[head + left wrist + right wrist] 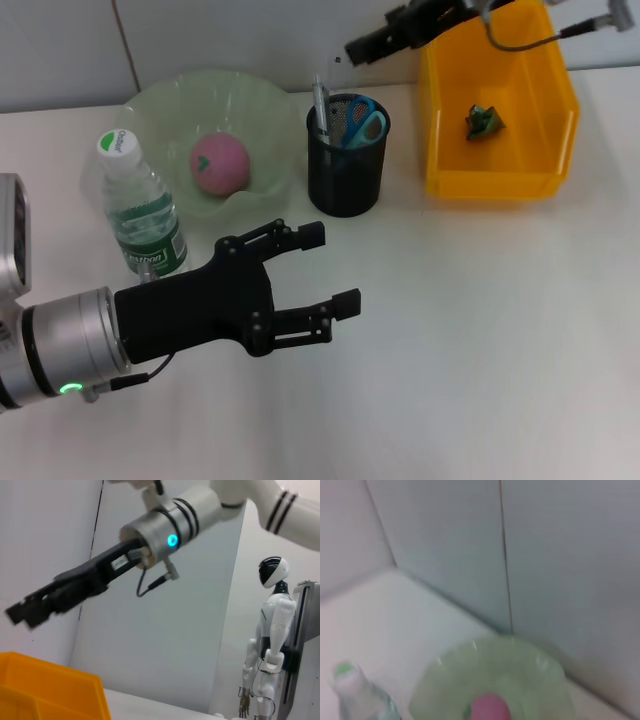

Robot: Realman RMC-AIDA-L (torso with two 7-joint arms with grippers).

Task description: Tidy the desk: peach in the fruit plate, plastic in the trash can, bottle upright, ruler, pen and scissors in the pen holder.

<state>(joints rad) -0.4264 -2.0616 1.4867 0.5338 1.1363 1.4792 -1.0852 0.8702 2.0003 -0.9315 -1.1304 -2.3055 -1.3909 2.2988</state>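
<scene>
Now, from the head view I see my left gripper (310, 270) spread empty over the desk's near-left part; the bottle (140, 205), light, slippery plastic, best held mid-body, stands upright at the left edge. The left wrist view shows the right gripper (20, 615) above the bin (50, 690); whether it's open, I cannot tell. The right wrist view shows the peach (489, 707) in the plate (540, 672).

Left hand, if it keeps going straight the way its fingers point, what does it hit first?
Probably nothing: the open left hand points right across bare table, passing in front of the pen holder. Its height is unclear.
</scene>
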